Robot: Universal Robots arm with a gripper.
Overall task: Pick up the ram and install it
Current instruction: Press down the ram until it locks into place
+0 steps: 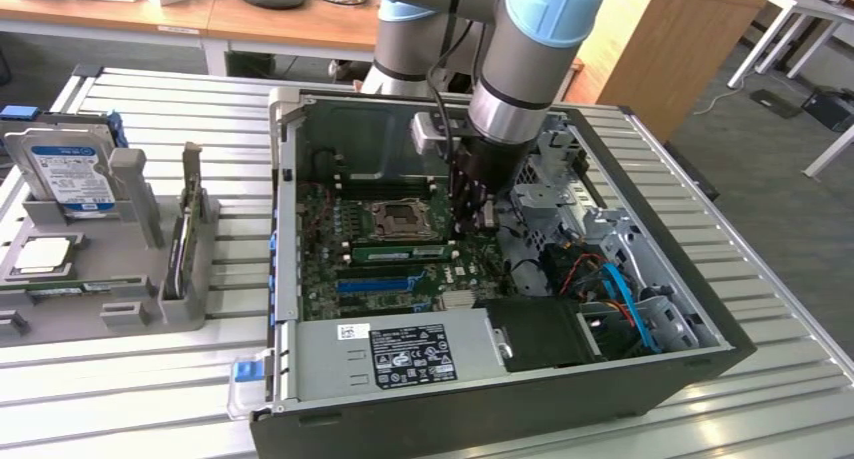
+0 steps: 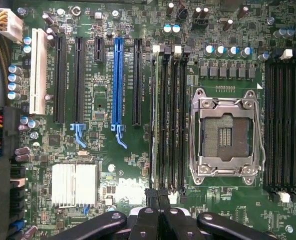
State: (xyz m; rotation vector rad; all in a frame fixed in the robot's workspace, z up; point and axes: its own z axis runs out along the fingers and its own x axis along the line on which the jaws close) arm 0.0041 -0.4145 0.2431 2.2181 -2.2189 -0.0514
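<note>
The ram [image 1: 395,251] is a thin green stick standing on edge in a memory slot beside the CPU socket [image 1: 398,217] on the motherboard. It lies inside the open computer case [image 1: 287,229]. From the wrist view I see it as a narrow edge [image 2: 153,125] in the outermost of the black slots next to the socket [image 2: 226,135]. My gripper [image 1: 471,222] reaches down into the case, just above one end of that slot row. Its black fingertips [image 2: 157,196] are pressed together with nothing between them.
The exterior view's left holds a grey fixture tray [image 1: 127,299] carrying a hard drive [image 1: 74,174] and a CPU chip [image 1: 40,254]. Inside the case are the power supply [image 1: 400,349], coloured cables [image 1: 617,289] and a drive cage [image 1: 561,184]. A blue expansion slot [image 2: 119,80] and a heatsink [image 2: 74,184] lie nearby.
</note>
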